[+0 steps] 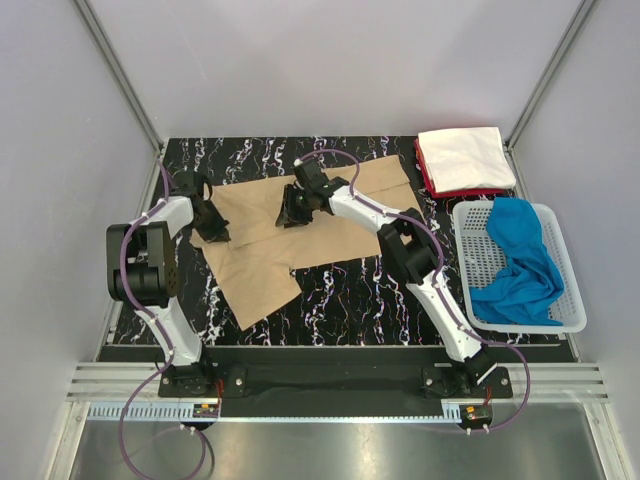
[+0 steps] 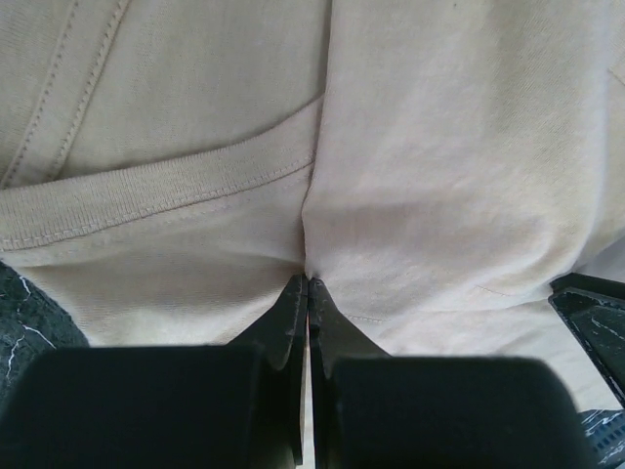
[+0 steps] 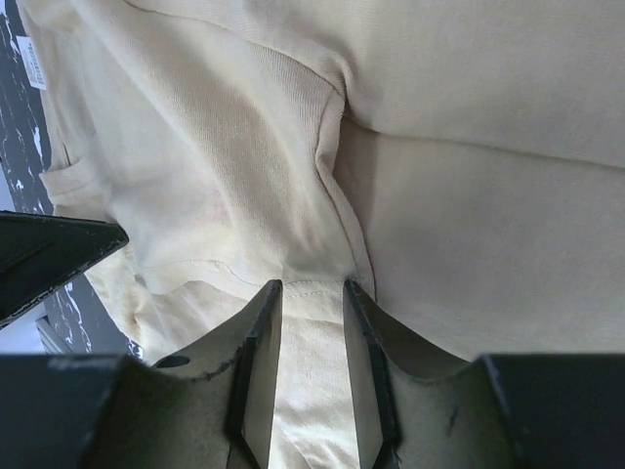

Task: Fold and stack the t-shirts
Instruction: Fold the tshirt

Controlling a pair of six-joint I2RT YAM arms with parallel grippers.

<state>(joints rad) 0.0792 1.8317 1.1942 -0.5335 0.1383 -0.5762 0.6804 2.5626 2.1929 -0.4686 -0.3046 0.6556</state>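
Between pale grey walls [image 1: 320, 60], on the black marbled table [image 1: 345, 295], the tan t-shirt [image 1: 255, 265] lies rumpled and half spread left of the white basket [image 1: 570, 325]. My left gripper [image 2: 308, 285] is clamped on a fold of it; my right gripper [image 3: 312, 288] stands narrowly parted over a seam, perhaps touching.

Robotics lab test cell: plain white wall panels [image 1: 330, 60], aluminium profile posts [image 1: 118, 72], slotted aluminium rail [image 1: 330, 378] along near edge, black marble-pattern tabletop [image 1: 350, 300], left arm [image 1: 150, 262], right arm [image 1: 420, 270] bolted down, purple cabling [image 1: 527, 383].
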